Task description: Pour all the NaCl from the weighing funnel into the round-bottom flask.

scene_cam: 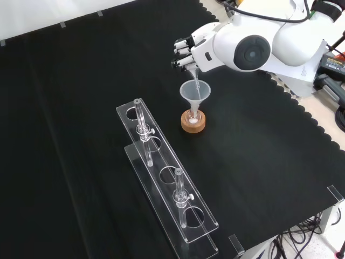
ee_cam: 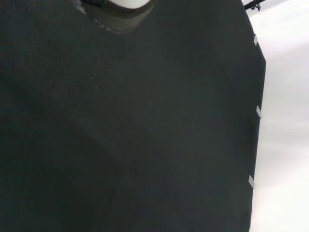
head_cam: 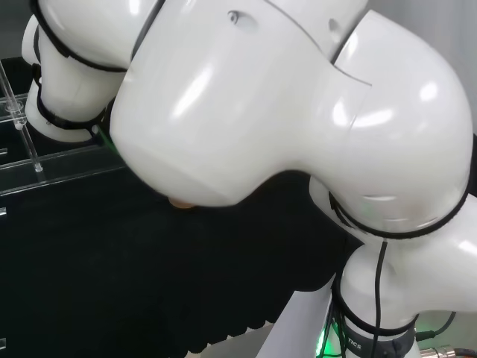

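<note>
In the front view the black and white hand comes in from the top, below the arm's big white link. Its fingers are curled round a slim clear weighing funnel, which is tipped steeply downward. The tip of the weighing funnel reaches into a clear cone funnel. This cone funnel sits in the neck of a small round-bottom flask on a cork ring. White powder lies in the bottom of the flask. In the wrist view a blurred white part of the hand hangs over bare black cloth.
A long clear rack with round holes lies on the cloth in front of the flask and holds two upright glass pieces. Its end shows in the head view. The cloth's scalloped edge runs at the right.
</note>
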Controlling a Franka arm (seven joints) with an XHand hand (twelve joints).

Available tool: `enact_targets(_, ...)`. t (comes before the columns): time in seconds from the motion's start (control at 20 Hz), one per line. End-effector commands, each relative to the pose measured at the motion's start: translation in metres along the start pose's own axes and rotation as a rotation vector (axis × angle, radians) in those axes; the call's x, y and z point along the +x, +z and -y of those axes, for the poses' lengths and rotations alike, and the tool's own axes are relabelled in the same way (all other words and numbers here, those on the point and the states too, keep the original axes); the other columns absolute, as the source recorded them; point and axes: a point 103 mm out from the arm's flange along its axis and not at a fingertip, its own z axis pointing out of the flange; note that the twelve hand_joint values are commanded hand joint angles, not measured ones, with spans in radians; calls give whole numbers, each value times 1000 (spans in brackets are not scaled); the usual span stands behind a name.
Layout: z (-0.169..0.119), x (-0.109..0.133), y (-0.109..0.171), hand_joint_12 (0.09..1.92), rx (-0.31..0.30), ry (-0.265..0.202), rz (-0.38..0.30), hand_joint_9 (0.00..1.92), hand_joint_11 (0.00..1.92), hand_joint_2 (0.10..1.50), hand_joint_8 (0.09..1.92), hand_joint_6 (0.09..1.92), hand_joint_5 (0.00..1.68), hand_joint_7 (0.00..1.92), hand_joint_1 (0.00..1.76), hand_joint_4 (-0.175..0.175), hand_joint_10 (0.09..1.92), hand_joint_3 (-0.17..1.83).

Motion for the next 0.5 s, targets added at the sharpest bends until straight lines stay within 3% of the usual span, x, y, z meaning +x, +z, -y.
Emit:
enact_targets(0.05, 1, 2, -4, 929, 1, 1, 48, 1006, 911, 1022, 670, 152, 1476, 547, 1141, 175, 175, -175)
enact_targets(0.5, 4, 8, -9, 933, -9, 6, 121, 998, 880, 1022, 670, 153, 1475, 538, 1141, 175, 174, -175)
